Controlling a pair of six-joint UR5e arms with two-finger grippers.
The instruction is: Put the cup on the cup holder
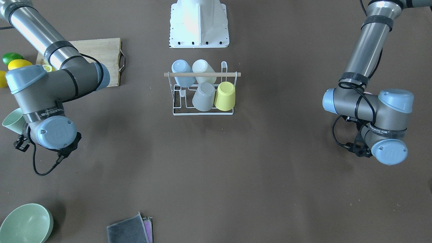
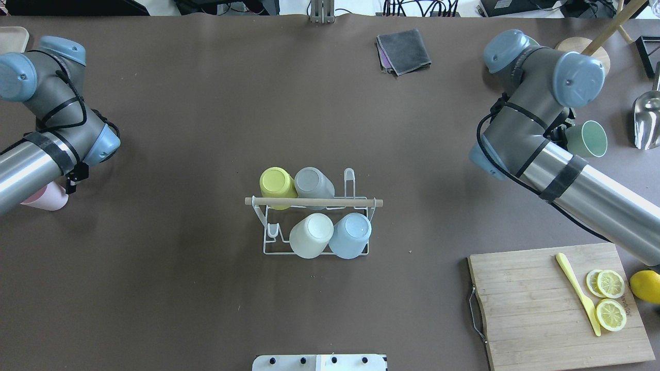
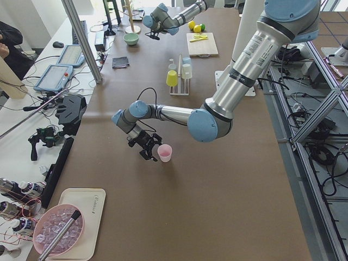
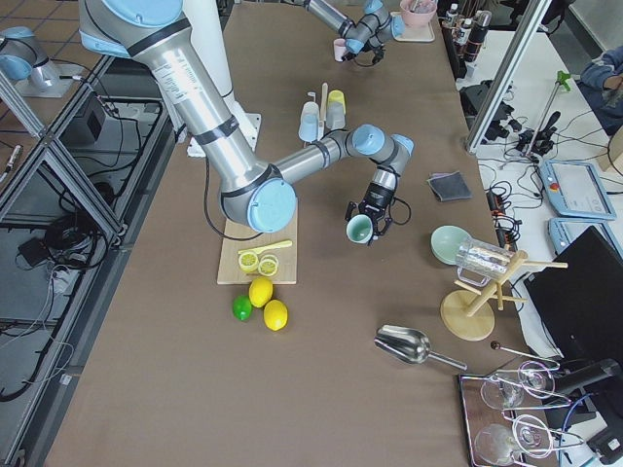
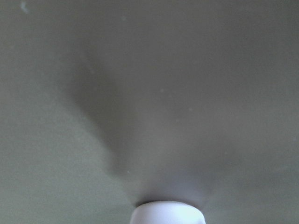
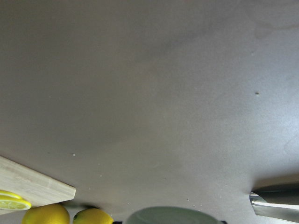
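Green cup (image 6: 173, 215) sits nearest, clamped and tilted in your right gripper (image 4: 369, 218), well off the cup holder (image 2: 314, 202). Next, I'd say, upend it over a free peg (image 2: 272, 230). Left gripper (image 3: 148, 152) is beside the pink cup (image 3: 165, 153), far on the cup holder's opposite side; it is open and holds nothing.

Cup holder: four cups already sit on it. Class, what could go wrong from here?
The free peg stands close beside the grey cup and the wooden rod, so the tilted green cup could bump either on its way in. The wire cup holder looks light; a nudge might shift it or tip its cups.
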